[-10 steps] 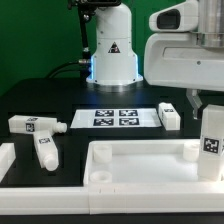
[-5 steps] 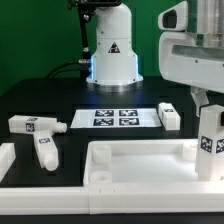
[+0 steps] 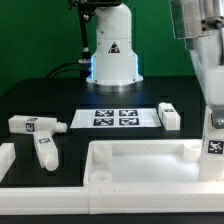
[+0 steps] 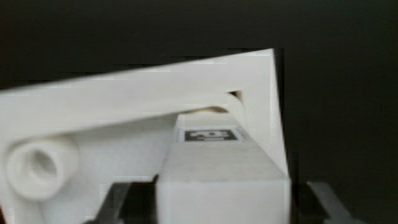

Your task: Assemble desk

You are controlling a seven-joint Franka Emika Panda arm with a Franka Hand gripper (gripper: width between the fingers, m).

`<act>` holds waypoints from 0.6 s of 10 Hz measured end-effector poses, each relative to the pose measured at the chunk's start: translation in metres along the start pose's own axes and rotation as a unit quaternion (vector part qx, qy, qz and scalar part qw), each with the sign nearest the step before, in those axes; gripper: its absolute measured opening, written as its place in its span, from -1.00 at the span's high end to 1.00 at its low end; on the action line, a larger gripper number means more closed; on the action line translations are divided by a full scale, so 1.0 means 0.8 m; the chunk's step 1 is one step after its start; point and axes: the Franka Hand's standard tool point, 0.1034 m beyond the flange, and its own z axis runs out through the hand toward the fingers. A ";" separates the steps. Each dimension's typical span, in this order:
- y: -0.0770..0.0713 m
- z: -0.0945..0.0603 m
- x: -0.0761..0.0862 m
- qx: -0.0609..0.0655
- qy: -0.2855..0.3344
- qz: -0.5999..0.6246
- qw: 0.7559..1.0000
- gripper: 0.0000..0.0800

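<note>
The white tabletop panel (image 3: pixel 140 165) lies rim up at the front of the table. A white leg (image 3: pixel 213 142) with a square tag stands upright at its right front corner. My gripper (image 3: pixel 213 118) comes down from above and is shut on the top of this leg. In the wrist view the leg (image 4: pixel 222 180) fills the space between my two dark fingers, with the gripper (image 4: pixel 222 208) centred on it, over the tabletop's corner (image 4: pixel 125 105). Two more legs (image 3: pixel 35 126) (image 3: pixel 45 152) lie at the exterior view's left. A third (image 3: pixel 169 115) lies beside the marker board.
The marker board (image 3: pixel 115 117) lies flat in the middle of the black table. The robot's base (image 3: pixel 110 55) stands behind it. A white border rail (image 3: pixel 8 158) runs along the left and front edges.
My gripper has turned in place at the exterior view's right, mostly out of frame. The leg at the tabletop's corner has stayed almost in place, upright.
</note>
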 end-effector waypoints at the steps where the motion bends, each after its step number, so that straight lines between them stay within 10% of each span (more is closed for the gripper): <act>1: 0.001 0.001 -0.001 0.000 0.000 0.000 1.000 0.29; 3: 0.001 -0.002 -0.002 -0.012 0.004 -0.167 0.986 -0.43; 6: 0.000 -0.002 -0.006 -0.012 0.001 -0.338 0.941 -0.61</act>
